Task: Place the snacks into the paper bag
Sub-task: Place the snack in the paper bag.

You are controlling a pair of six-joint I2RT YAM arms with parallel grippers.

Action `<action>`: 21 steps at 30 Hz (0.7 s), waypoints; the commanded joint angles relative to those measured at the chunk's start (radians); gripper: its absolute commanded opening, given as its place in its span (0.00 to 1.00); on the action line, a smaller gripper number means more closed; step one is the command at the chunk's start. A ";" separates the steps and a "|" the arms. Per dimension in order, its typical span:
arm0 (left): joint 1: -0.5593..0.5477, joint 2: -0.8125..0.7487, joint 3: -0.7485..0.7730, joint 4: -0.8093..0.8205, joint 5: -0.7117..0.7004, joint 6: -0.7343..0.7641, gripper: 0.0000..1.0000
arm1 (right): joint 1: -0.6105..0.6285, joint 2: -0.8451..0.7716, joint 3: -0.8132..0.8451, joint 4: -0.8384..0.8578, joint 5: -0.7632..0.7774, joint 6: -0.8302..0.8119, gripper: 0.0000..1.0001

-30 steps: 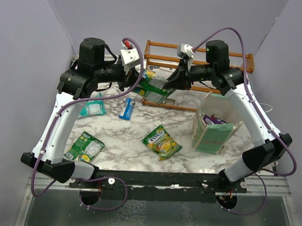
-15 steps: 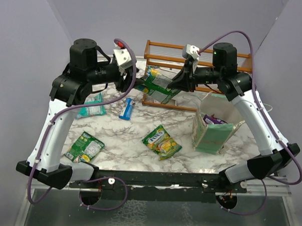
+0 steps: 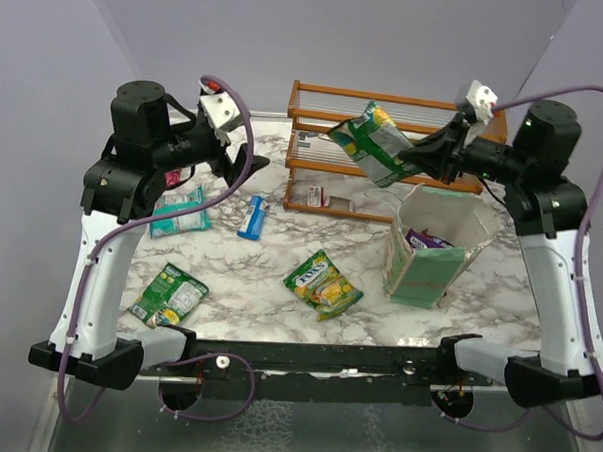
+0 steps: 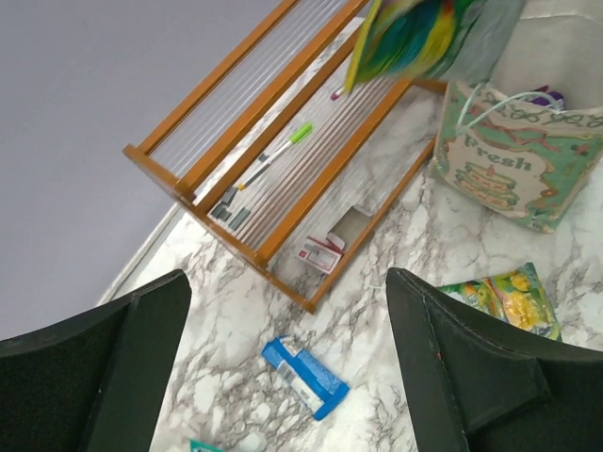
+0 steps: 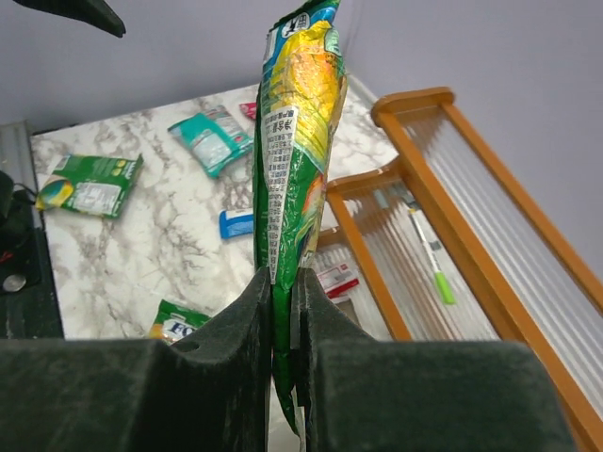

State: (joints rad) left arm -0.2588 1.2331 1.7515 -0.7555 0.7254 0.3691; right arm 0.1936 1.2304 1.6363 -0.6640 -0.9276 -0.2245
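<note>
The left gripper (image 3: 252, 169) has let go and stands wide open near the far-left corner of the table (image 3: 270, 255). The right gripper (image 3: 425, 153) alone now pinches the green-and-yellow packet (image 3: 375, 141) (handover done) above the rack (image 3: 317, 99) at the far edge, just short of the paper bag (image 3: 427, 277).

Boxy pale-green paper bag (image 3: 419, 276) stands open near the tabletop's right edge, purple packet (image 3: 422, 238) inside. One shiny green-and-yellow packet (image 3: 373, 141) hangs aloft by the far edge; a second green-and-yellow packet (image 3: 323, 284) lies flat mid-tabletop.
</note>
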 commanded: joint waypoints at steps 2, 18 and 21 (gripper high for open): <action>0.029 -0.055 -0.073 0.057 -0.141 -0.017 0.90 | -0.120 -0.154 -0.036 0.059 0.048 0.026 0.01; 0.120 -0.116 -0.314 0.192 -0.409 -0.100 0.99 | -0.295 -0.347 -0.128 -0.178 0.282 -0.178 0.01; 0.125 -0.128 -0.323 0.191 -0.393 -0.099 0.99 | -0.325 -0.372 -0.141 -0.223 0.300 -0.226 0.01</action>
State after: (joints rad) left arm -0.1436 1.1526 1.4300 -0.6159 0.3664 0.2958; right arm -0.0959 0.8928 1.5085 -0.8299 -0.7048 -0.3634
